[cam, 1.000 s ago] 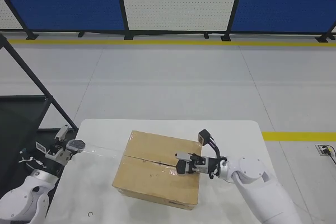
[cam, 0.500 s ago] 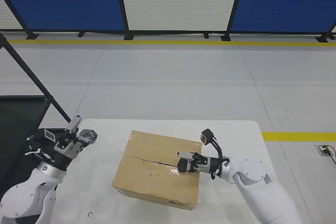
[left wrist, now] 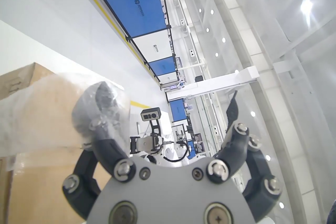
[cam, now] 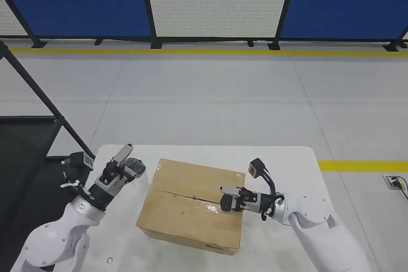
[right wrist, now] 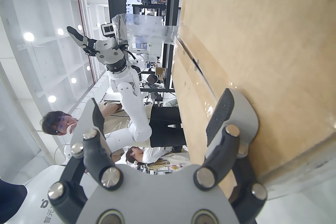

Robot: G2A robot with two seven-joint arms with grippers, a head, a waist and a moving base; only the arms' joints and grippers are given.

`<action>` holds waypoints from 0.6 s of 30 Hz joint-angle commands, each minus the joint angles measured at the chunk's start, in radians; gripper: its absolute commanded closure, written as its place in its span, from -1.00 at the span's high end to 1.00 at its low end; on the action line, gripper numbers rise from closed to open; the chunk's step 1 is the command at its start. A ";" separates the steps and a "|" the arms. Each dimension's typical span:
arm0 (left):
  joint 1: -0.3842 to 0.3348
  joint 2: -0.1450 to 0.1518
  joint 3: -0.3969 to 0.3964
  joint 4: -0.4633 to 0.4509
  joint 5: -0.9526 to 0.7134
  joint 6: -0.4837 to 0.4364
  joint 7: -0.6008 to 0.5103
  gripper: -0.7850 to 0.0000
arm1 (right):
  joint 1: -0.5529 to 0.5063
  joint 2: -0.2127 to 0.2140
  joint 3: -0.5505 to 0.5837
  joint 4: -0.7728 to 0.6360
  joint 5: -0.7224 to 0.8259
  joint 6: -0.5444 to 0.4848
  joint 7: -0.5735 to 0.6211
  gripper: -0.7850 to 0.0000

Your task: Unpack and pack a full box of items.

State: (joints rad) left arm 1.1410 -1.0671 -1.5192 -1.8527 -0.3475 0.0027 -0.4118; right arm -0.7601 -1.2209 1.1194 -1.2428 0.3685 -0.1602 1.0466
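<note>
Top view: left gripper [cam: 127, 160] spread wide, clear tape [cam: 135, 165] stuck to one finger; right gripper [cam: 226, 200] open atop the box [cam: 183, 217].

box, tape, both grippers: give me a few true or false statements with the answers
1. The box sits on the table with its flaps shut. True.
2. The left gripper is shut. False: its fingers are spread, and clear tape is wadded on one of them.
3. A strip of tape runs from the seam of the box to the left gripper. True.
4. The right gripper hangs beside the box, above the table. False: it is over the box top, with one finger against the top near the seam.
5. The right gripper is open. True.
</note>
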 commanded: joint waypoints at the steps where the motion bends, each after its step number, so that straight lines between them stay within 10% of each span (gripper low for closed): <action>1: -0.002 -0.002 0.020 -0.006 0.016 0.002 0.004 1.00 | -0.009 0.002 0.006 -0.005 0.001 -0.003 -0.003 1.00; 18: -0.032 -0.019 0.183 -0.052 0.171 0.024 0.009 1.00 | -0.046 0.016 0.037 -0.031 0.004 0.007 0.006 1.00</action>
State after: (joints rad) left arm 1.1106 -1.0855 -1.3437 -1.9042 -0.1864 0.0259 -0.4032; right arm -0.8069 -1.2046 1.1572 -1.2746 0.3729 -0.1539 1.0518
